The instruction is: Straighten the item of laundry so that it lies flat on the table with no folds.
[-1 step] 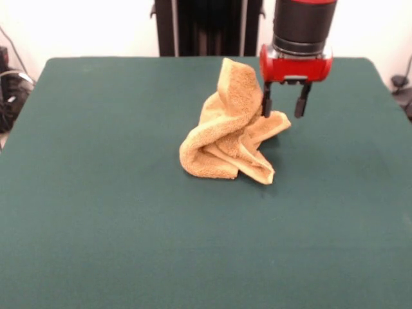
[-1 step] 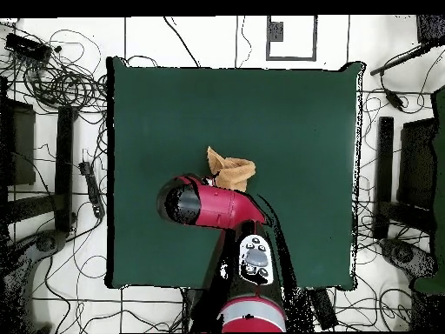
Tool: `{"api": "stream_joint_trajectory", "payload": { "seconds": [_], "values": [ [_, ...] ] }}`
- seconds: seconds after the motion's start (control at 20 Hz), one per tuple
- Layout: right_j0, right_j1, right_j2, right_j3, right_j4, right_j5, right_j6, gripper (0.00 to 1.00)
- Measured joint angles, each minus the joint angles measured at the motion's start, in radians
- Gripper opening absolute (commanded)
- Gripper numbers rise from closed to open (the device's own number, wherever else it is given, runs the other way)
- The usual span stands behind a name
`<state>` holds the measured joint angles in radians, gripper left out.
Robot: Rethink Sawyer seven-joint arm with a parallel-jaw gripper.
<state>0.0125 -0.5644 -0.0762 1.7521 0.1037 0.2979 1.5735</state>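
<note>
Towel (image 1: 228,132) bunched, peaked mid tabletop (image 1: 96,225); hand (image 1: 284,103) spread, beside rt corner, holding nil; unfold step; next: close on corner, pull outward.

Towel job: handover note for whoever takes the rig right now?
Gripper: open, fingers pointing down, right beside the towel's raised peak. One finger looks to be at the cloth; nothing clamped that I can see.
Towel: bunched in a heap near the middle of the table, one part standing up, the rest rolled and folded beneath. In the overhead view the arm covers part of it; most of it shows.
Done: nothing flat yet.
Left: the whole spread. Likely grab a corner or edge, pull it out, then smooth the remaining folds.
</note>
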Motion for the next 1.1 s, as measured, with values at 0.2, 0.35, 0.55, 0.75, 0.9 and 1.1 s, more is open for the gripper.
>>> {"api": "stream_joint_trajectory", "payload": {
  "seconds": [0.2,0.35,0.55,0.75,0.9,1.1],
  "values": [
    [0.0,0.0,0.0,0.0,0.0,0.0,0.0,1.0],
    [0.0,0.0,0.0,0.0,0.0,0.0,0.0,1.0],
    [-0.003,0.0,0.001,0.001,0.0,0.0,0.0,1.0],
    [-0.018,0.0,0.003,0.001,0.0,0.0,0.0,1.0],
    [-0.041,-0.001,0.004,0.003,-0.006,0.0,0.0,1.0],
    [-0.066,-0.001,0.004,0.004,-0.017,0.0,0.0,1.0]
  ]
}}
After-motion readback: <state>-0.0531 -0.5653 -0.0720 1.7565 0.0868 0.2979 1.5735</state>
